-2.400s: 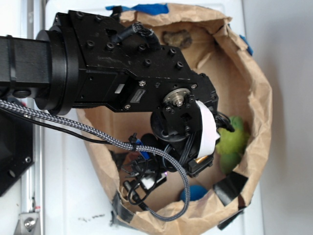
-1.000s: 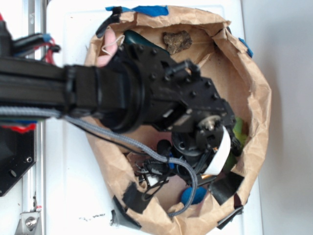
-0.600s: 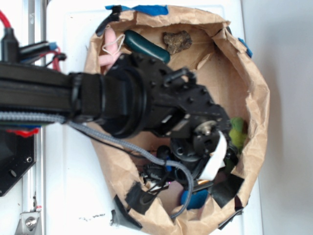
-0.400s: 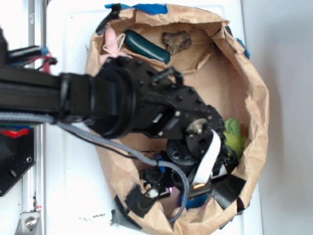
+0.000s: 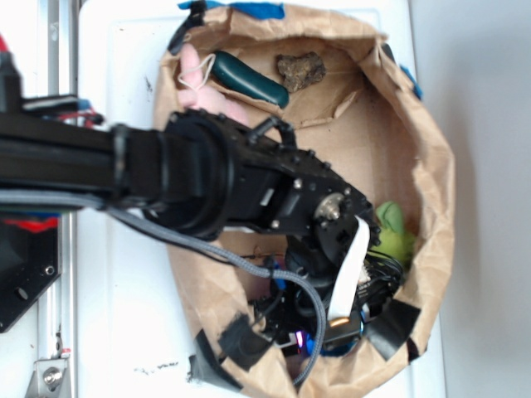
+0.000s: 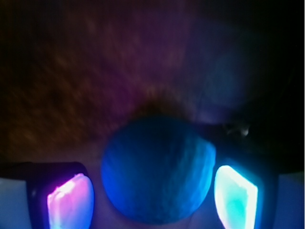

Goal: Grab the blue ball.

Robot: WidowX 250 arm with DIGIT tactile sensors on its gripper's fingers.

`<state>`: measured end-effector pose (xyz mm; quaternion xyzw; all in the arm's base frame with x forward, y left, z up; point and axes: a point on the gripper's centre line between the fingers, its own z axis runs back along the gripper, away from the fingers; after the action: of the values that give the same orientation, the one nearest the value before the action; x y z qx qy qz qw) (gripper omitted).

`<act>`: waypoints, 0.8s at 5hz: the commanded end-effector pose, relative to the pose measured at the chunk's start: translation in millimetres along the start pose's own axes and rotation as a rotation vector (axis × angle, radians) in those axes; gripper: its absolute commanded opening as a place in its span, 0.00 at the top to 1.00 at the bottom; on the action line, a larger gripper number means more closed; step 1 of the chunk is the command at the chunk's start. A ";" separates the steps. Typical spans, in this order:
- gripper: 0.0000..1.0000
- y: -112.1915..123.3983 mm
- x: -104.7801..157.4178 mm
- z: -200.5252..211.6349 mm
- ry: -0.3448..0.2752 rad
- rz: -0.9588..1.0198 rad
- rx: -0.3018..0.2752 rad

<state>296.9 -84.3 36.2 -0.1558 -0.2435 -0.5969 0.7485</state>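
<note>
The blue ball [image 6: 157,169] is round and teal-blue and fills the lower middle of the wrist view. It lies on the brown paper floor of the bag. My gripper [image 6: 153,198] is open, with the pink-lit left finger [image 6: 71,200] and the cyan-lit right finger [image 6: 236,195] standing close on either side of the ball. In the exterior view my gripper [image 5: 325,333] is low in the bag's near end. It hides most of the ball, and only a blue sliver [image 5: 310,342] shows.
The crumpled brown paper bag [image 5: 436,166] rings everything. A fuzzy yellow-green plush [image 5: 392,232] lies right of my wrist. A dark green oblong [image 5: 249,80], a brown lump [image 5: 300,68] and a pink object [image 5: 195,79] lie at the far end. Black tape patches [image 5: 397,323] sit on the near rim.
My arm has moved toward the bag's near end and lowered over the blue ball. The ball, visible beside the gripper earlier, is now almost covered in the exterior view.
</note>
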 end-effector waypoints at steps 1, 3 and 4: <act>1.00 11.3 18.0 -1.6 -0.044 -0.098 0.040; 1.00 4.1 16.8 15.5 -0.096 -0.099 0.031; 1.00 1.4 11.5 39.1 -0.043 -0.076 0.068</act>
<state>292.9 -74.4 59.8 -0.1500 -0.2670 -0.6078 0.7326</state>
